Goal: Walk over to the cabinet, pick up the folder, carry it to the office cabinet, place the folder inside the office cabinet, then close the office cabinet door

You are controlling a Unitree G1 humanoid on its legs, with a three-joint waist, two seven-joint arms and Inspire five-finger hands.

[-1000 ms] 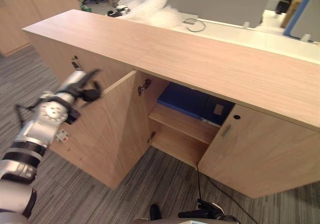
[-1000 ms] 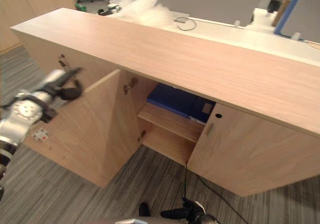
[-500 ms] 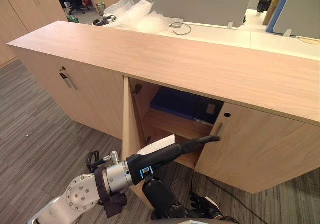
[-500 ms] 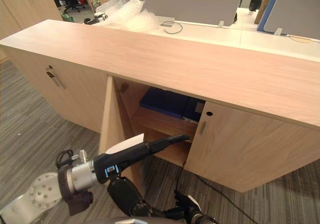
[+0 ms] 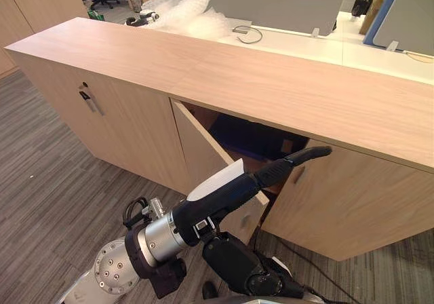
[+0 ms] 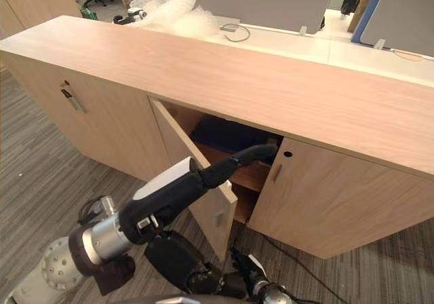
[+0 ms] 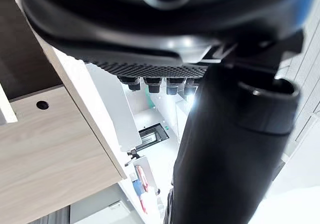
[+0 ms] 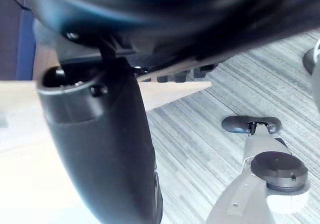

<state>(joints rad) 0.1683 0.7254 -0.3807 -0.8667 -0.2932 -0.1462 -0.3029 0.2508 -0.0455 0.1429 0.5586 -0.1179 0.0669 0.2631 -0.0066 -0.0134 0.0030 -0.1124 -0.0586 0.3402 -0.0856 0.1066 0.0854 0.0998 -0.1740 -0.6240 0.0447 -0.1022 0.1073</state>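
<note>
We see the office cabinet (image 5: 285, 80) with its middle door (image 5: 203, 151) standing partly ajar. In the dim compartment behind it, the folder (image 5: 247, 138) lies flat on the upper shelf (image 6: 249, 176), in neither hand. It is dark blue and broad, and sits just to the left of and beyond the left hand's fingertips (image 5: 320, 153). The left hand (image 5: 271, 172) reaches across the gap with its fingers straight and pressed together, holding nothing. The ajar door is below and to the left of them, and the shut neighbouring door (image 5: 346, 202) is directly under their tips. Shadow swallows the folder's near edge and the door hides its left end, so we cannot make out its full outline. We also cannot tell whether the fingers touch either door. The right hand (image 6: 245, 277) hangs low near the carpet, well below those fingers, and it is open.
</note>
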